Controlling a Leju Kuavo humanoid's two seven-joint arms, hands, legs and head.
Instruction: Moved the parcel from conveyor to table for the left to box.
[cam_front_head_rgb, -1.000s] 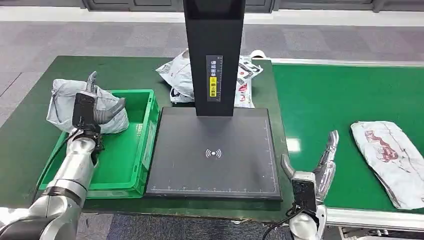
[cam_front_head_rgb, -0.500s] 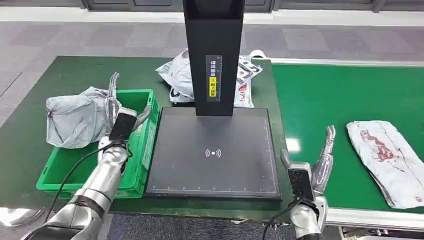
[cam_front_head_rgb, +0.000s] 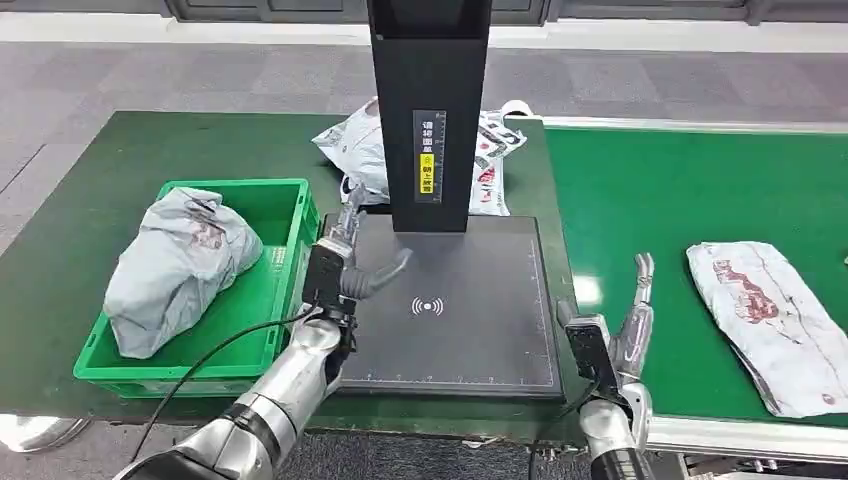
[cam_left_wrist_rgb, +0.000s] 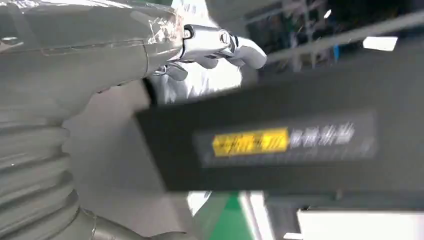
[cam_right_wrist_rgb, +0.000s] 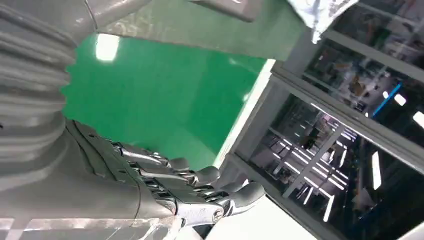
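Left robot hand (cam_front_head_rgb: 352, 262) is hovering with its fingers spread and nothing in them, over the left part of the black scanner plate (cam_front_head_rgb: 470, 340), just right of the green box (cam_front_head_rgb: 285, 205). You are seeing it empty because, by my reading, one grey parcel (cam_front_head_rgb: 180, 265) is already lying inside that box, slumped against the left wall and the near rim. So the hand is sitting where the next parcel should arrive: on the bench (cam_front_head_rgb: 90, 170), beside the box and within its reach. In the left wrist view the same hand (cam_left_wrist_rgb: 215, 45) is showing loose, uncurled fingers in front of the black post (cam_left_wrist_rgb: 280, 145) with the yellow label.

Behind the post (cam_front_head_rgb: 428, 110), at the far side of the bench, a white bag with printing (cam_front_head_rgb: 360, 150) is lying in a heap, apart from both hands.

Moving right, the right robot hand (cam_front_head_rgb: 625, 330) is standing upright at the near edge of the green conveyor (cam_front_head_rgb: 660, 190), fingers straight and apart, holding nothing. You are probably looking at a hand waiting for its pick. The white parcel (cam_front_head_rgb: 775, 320) on the conveyor is lying flat to the right of that hand, clearly apart from it and not touching it, with bare belt between them. It is well away from the left hand, across the whole scanner plate.
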